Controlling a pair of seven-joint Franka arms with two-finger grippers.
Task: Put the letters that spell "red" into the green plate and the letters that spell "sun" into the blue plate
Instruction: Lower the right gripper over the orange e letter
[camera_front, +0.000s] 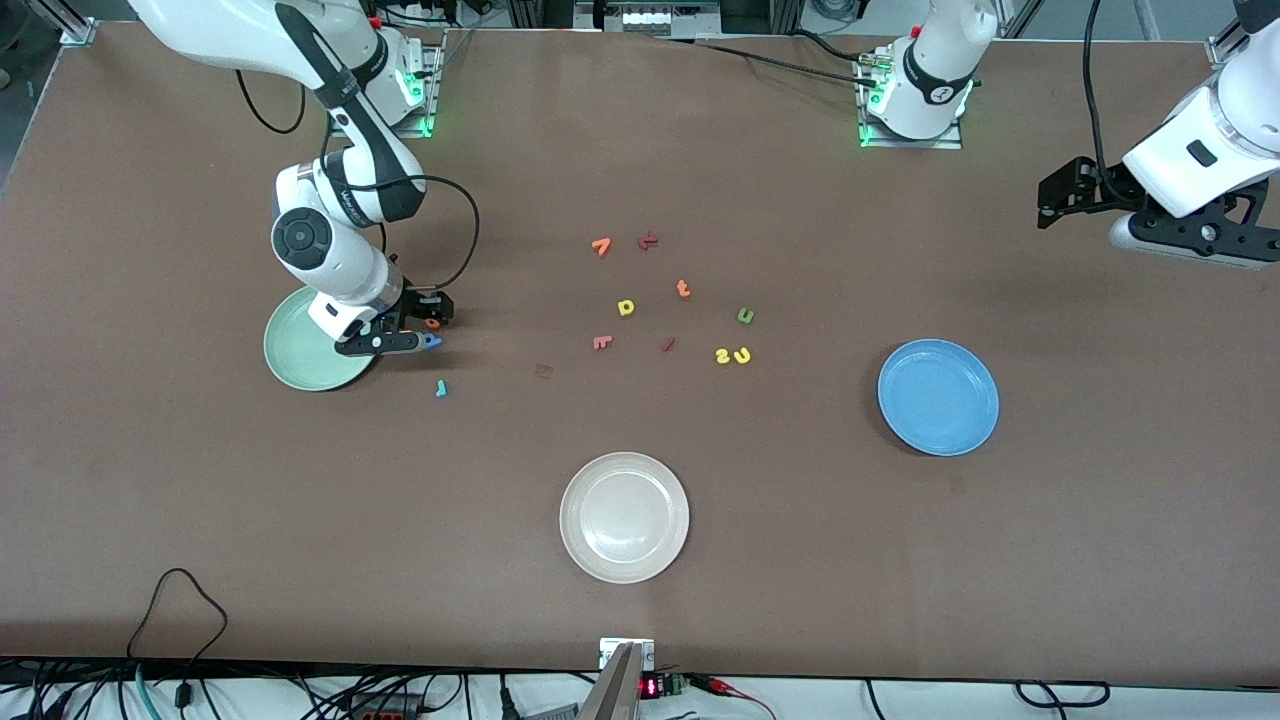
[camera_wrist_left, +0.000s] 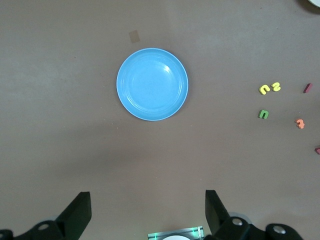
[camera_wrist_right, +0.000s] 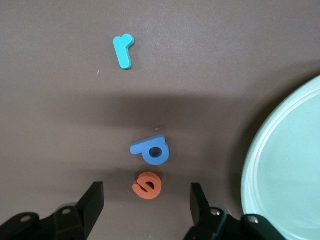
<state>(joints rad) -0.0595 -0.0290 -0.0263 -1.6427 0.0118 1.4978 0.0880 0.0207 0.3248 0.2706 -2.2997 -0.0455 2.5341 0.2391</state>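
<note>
My right gripper (camera_front: 420, 326) (camera_wrist_right: 146, 206) hangs low and open beside the green plate (camera_front: 300, 350) (camera_wrist_right: 290, 170). The orange "e" (camera_front: 432, 322) (camera_wrist_right: 148, 185) lies flat on the table just ahead of its fingertips, touched by neither finger. The blue "d" (camera_front: 432, 341) (camera_wrist_right: 151, 151) lies next to the "e", and the teal "r" (camera_front: 440, 388) (camera_wrist_right: 123, 50) is a little nearer the front camera. The yellow "s" (camera_front: 722, 356) (camera_wrist_left: 275, 86), yellow "u" (camera_front: 741, 355) (camera_wrist_left: 264, 89) and green "n" (camera_front: 745, 316) (camera_wrist_left: 263, 114) lie mid-table. The blue plate (camera_front: 938, 397) (camera_wrist_left: 152, 84) holds nothing. My left gripper (camera_front: 1048, 200) (camera_wrist_left: 147, 216) waits high and open at its end of the table.
A cream-white plate (camera_front: 624, 517) sits near the table's front edge. Other loose letters lie mid-table: an orange "t" (camera_front: 683, 289), a yellow d/p letter (camera_front: 626, 307), an orange piece (camera_front: 601, 246) and three dark red pieces (camera_front: 648, 241).
</note>
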